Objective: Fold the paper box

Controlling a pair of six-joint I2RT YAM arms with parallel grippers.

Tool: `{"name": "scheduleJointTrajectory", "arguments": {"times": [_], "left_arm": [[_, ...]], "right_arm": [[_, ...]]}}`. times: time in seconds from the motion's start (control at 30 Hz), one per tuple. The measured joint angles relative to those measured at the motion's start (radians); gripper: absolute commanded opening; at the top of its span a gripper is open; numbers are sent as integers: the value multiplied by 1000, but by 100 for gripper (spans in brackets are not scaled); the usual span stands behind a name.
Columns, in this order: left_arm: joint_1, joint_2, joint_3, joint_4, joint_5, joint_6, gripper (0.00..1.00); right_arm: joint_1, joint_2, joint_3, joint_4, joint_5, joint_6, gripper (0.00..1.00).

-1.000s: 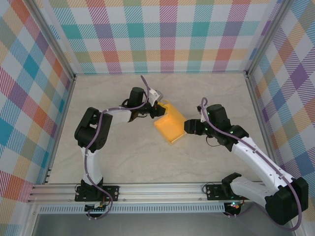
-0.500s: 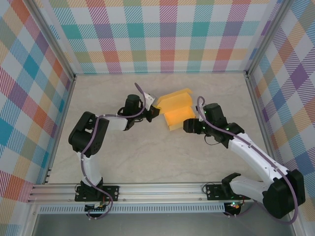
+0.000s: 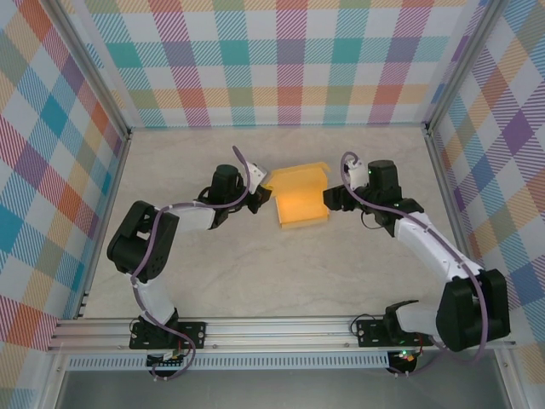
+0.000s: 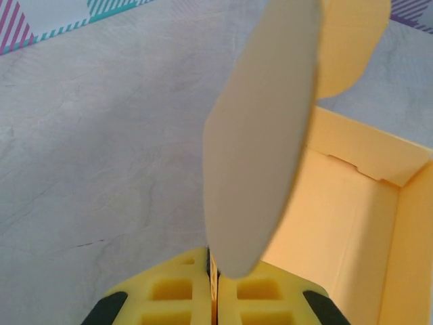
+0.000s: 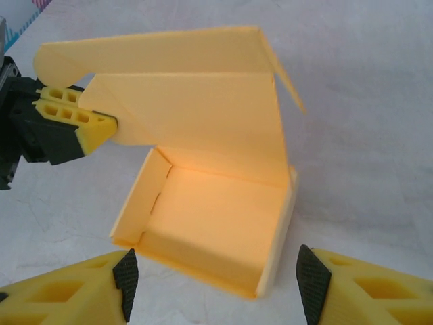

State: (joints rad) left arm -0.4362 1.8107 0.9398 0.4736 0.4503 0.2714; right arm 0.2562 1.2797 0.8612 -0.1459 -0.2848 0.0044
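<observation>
Two yellow pads (image 4: 172,294) of left gripper (image 4: 213,271) are pressed tight together, pinching the thin edge of a rounded side flap (image 4: 264,135) of the paper box (image 4: 352,203). Flap stands up from betw. the pads.

Right-wrist view agrees: left gripper (image 5: 95,125) clamps that flap at the lid's 9 o'clock end.

Right gripper (image 5: 216,271): fingers (image 5: 125,277) spread wide, nothing pinched. Box's near wall sits betw. them and just ahead. Can't tell if either finger touches card.

Box itself: yellow-orange tray, open side up, walls erected. Lid (image 5: 196,115) is hinged at far edge, raised, w/ its top strip folded fwd over the tray.

Top view: paper box (image 3: 302,204) rests on table (image 3: 213,281), approx. centre, slightly toward 12 o'clock. Left gripper (image 3: 266,189) is at box's 9 o'clock. Right gripper (image 3: 328,200) is at its 3 o'clock, just beside the wall. Raised lid is on box's 12 o'clock side. Both arms reach in w/ elbows bent.
</observation>
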Motion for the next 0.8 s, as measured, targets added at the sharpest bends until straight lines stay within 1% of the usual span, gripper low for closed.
{"name": "scheduleJointTrajectory", "arguments": {"times": [0.03,0.1,0.17,0.27,0.37,0.53,0.63,0.73,0.8], "left_arm": [[0,0,4,-10,4,10,7],[0,0,16,-39,13,31,7],[1,0,27,-62,21,42,7],[1,0,39,-84,27,51,7],[1,0,41,-87,27,52,8],[1,0,41,-87,27,51,8],[1,0,41,-87,27,51,8],[1,0,41,-87,27,51,8],[1,0,41,-87,27,51,8]], "right_arm": [[-13,26,-5,36,-17,-26,62],[-34,93,-9,110,-54,-72,53],[-44,156,-6,160,-90,-111,47],[-46,242,13,185,-153,-152,44],[-46,276,14,219,-180,-160,40],[-46,280,14,293,-159,-167,33],[-46,290,14,330,-135,-173,27],[-41,312,14,340,-117,-179,25],[-38,327,14,340,-105,-183,21]]}}
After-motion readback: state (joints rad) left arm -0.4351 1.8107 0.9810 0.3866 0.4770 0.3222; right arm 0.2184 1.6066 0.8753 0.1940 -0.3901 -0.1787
